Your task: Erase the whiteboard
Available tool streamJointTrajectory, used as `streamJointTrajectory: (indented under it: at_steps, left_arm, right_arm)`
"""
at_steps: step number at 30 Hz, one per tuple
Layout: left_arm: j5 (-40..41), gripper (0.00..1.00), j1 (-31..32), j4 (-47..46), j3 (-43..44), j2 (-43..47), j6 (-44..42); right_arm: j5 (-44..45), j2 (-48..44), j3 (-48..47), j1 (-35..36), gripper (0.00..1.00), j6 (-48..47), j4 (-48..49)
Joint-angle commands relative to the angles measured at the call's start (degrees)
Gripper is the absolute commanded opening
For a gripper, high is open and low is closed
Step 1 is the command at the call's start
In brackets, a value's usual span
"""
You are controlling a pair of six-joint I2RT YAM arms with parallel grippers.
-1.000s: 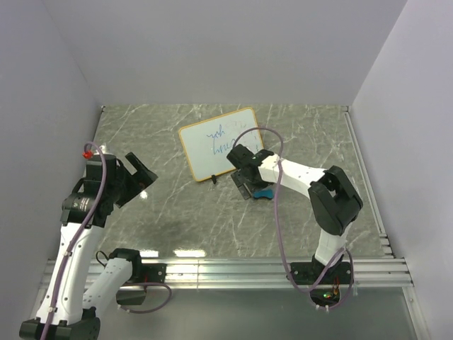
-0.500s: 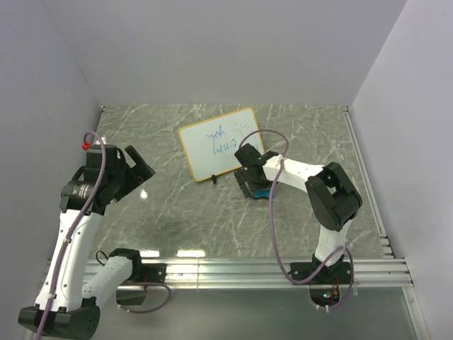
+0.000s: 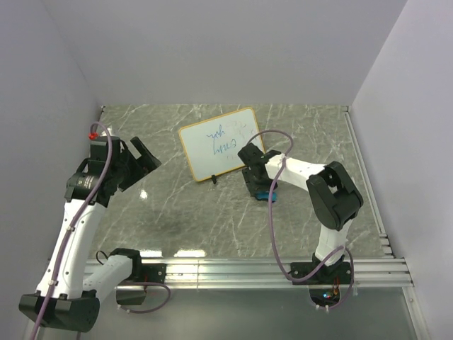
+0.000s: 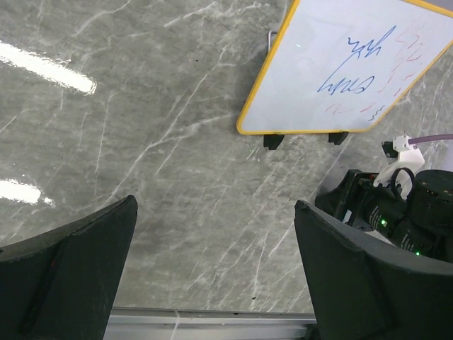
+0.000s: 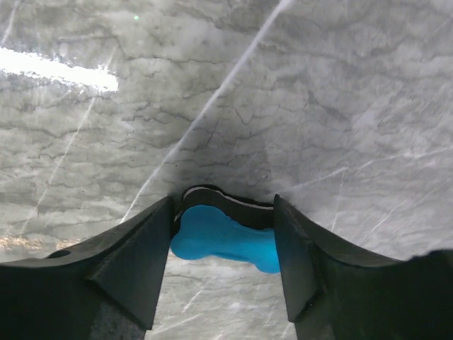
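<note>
Sitting on one grey marble table (image 3: 177, 205) is one small white board with a yellow frame (image 3: 219, 142) and two black feet (image 4: 272, 142). Just beside it, the right gripper (image 5: 223, 212) squeezes one small blue eraser block (image 5: 226, 241). The left gripper (image 4: 216, 212) gapes wide, empty.

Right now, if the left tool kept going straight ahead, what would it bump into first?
Most likely the bare marble table, a bit short of the whiteboard. The left tool is open and tilted down at the tabletop, though depth is hard to judge.
</note>
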State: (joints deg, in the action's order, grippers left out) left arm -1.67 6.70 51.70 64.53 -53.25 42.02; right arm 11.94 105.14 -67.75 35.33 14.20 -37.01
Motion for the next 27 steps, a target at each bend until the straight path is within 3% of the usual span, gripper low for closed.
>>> streamJointTrajectory:
  at_steps: [1, 5, 12, 15, 19, 20, 22, 27]
  left_arm:
    - [-0.5, 0.99, 0.5, -2.9, 1.6, 0.3, -0.6]
    - [-0.5, 0.99, 1.2, -2.9, 0.8, 0.7, 0.2]
    - [1.1, 0.99, 2.3, -0.3, 0.5, 2.9, 0.3]
    - [1.5, 0.99, 2.4, 1.3, 0.2, 4.1, 0.0]
    - [3.1, 0.99, 2.4, 2.2, -1.1, 6.1, 0.2]
    - [3.4, 0.99, 2.4, 2.0, -1.3, 6.6, 0.3]
    - [4.0, 0.99, 2.4, 1.9, -2.5, 7.9, 0.8]
    - [5.1, 0.99, 2.4, 0.7, -4.1, 9.8, 0.9]
  right_arm:
    - [2.4, 1.5, -0.1, -0.9, 0.63, 5.6, -2.6]
    - [2.4, 4.6, -2.8, -5.4, 0.52, 13.6, -3.2]
    - [-5.0, 3.8, -3.4, -19.1, 0.54, 27.2, 0.1]
    - [-5.8, 2.0, -4.6, -22.4, 0.56, 27.3, 1.2]
    - [-6.9, -1.0, -7.6, -22.4, 0.74, 24.3, 0.1]
    - [-7.5, -3.0, -7.7, -22.1, 0.87, 23.7, -0.2]
    - [-9.1, -5.6, -6.8, -21.3, 1.00, 20.8, 0.1]
    - [-6.7, -13.6, -3.6, -15.2, 0.99, 12.9, -3.2]
